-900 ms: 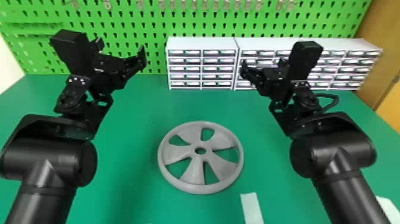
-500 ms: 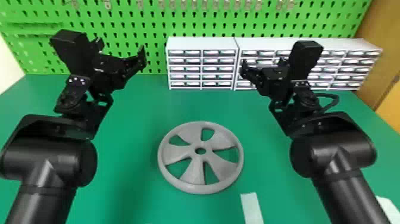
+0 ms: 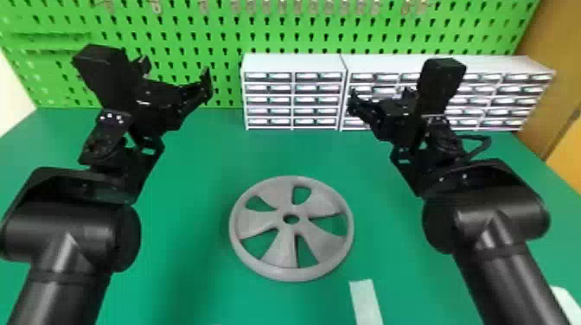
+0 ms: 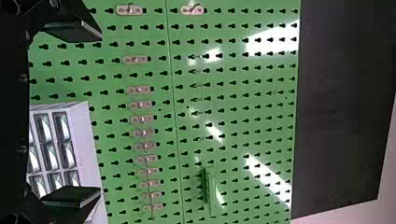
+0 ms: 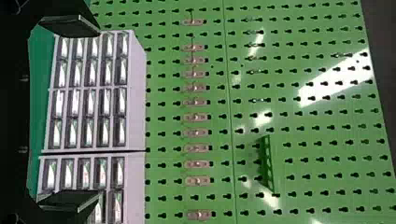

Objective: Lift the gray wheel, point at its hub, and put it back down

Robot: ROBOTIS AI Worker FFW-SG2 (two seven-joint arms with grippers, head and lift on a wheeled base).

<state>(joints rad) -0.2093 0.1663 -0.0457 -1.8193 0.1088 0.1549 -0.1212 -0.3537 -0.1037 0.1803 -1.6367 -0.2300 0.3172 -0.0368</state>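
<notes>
A: Movement since the earlier frames?
B: None discernible; both arms and the wheel hold their positions.

A: Tool state?
B: Left gripper [image 3: 176,71]: fingers wide apart, nothing between them. Right gripper [image 3: 380,96]: likewise spread, unloaded. Each wrist view confirms the gap.

A: Arm pose?
B: Left arm [image 3: 65,229] enters at the bottom left, right arm [image 3: 484,220] at the bottom right. Both bend at the wrist, grippers raised beyond the wheel and angled inward, well apart from each other. Left is seen against the pegboard [image 3: 225,43], right against the white drawer units [image 3: 294,65].

A: Gray wheel [image 3: 283,248]?
B: Lying flat on the green table [image 3: 194,276], between the arms and nearer the robot than either gripper; touched by neither. Open hole at its hub.

A: Surroundings?
B: White strip [image 3: 365,302] on the table, near the wheel's rim, toward the robot and slightly right. Drawer units along the back, pegboard behind.
</notes>
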